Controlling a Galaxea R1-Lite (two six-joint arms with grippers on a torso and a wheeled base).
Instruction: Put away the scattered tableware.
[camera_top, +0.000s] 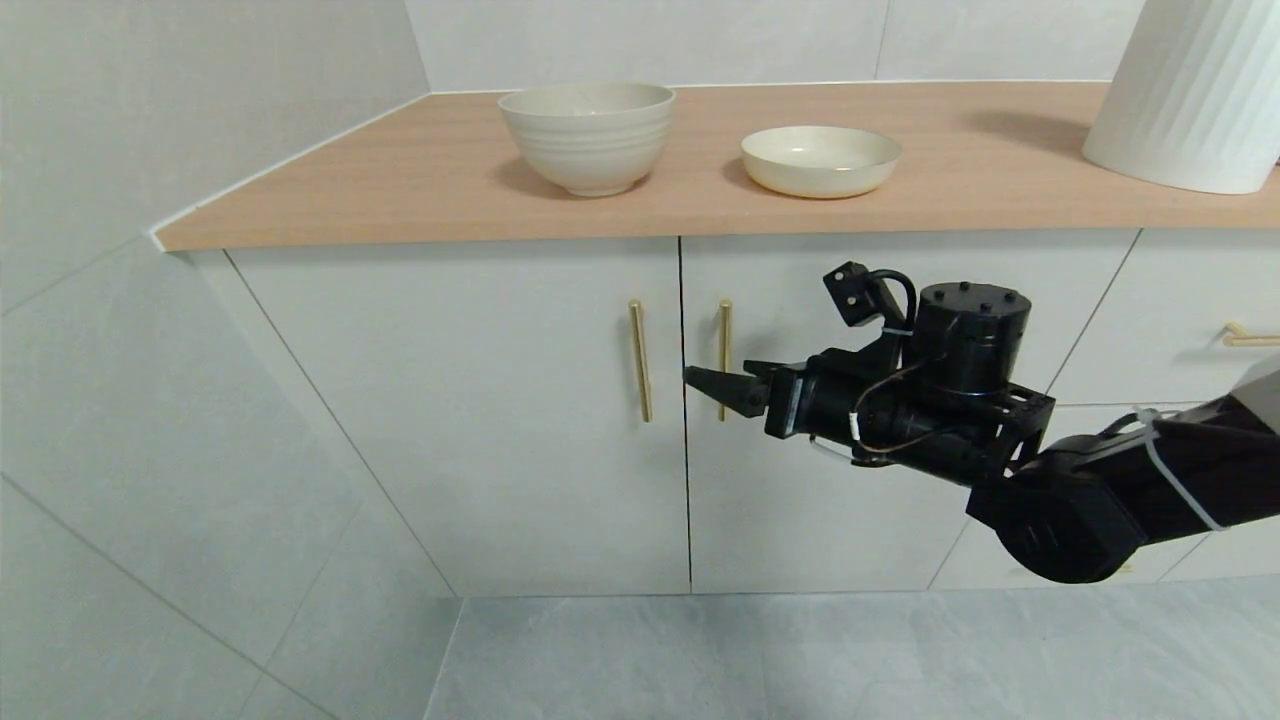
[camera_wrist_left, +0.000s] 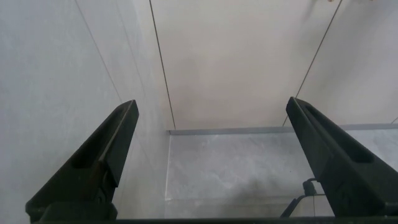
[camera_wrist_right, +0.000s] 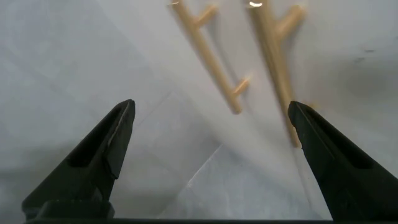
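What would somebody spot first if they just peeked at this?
The black right gripper would catch the eye first. It is open and points at the gold handles where the two white cabinet doors meet. Above it, a deep cream bowl and a shallow cream dish sit apart on the wooden countertop, with a tall white ribbed container at the far right.

Left tool (camera_wrist_left: 211, 104), fingers spread wide apart
Behind it a pale cabinet front (camera_wrist_left: 236, 62) meets the grey floor (camera_wrist_left: 242, 165), tiled wall (camera_wrist_left: 56, 68) alongside.
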